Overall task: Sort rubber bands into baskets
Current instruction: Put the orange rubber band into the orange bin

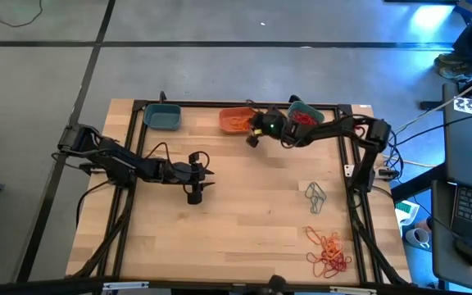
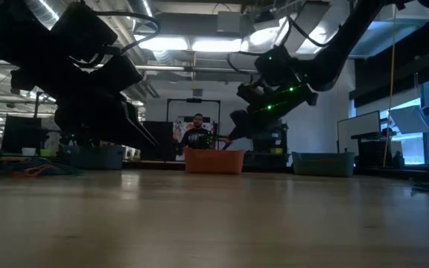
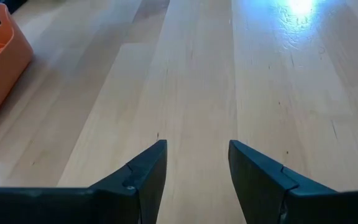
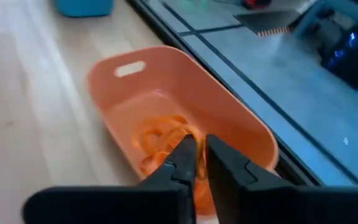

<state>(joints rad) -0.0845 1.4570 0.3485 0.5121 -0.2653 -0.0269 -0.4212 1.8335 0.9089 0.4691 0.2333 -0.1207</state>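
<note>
Loose orange rubber bands [image 1: 329,251] lying at table's 5 o'clock, grey ones [image 1: 315,194] nearby. I'm holding right gripper [image 4: 197,163] over orange basket [image 4: 229,121] at 12 o'clock, fingers nearly closed, grip unclear. Left gripper [image 3: 194,168] idling open mid-table.

Orange basket [image 4: 166,99] holds orange bands [image 4: 160,140] (others loose on table).

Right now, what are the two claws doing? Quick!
Left claw: open, empty, waiting over the bare table.
Right claw: nearly closed above the orange basket; whether it pinches an orange rubber band cannot be told.
</note>
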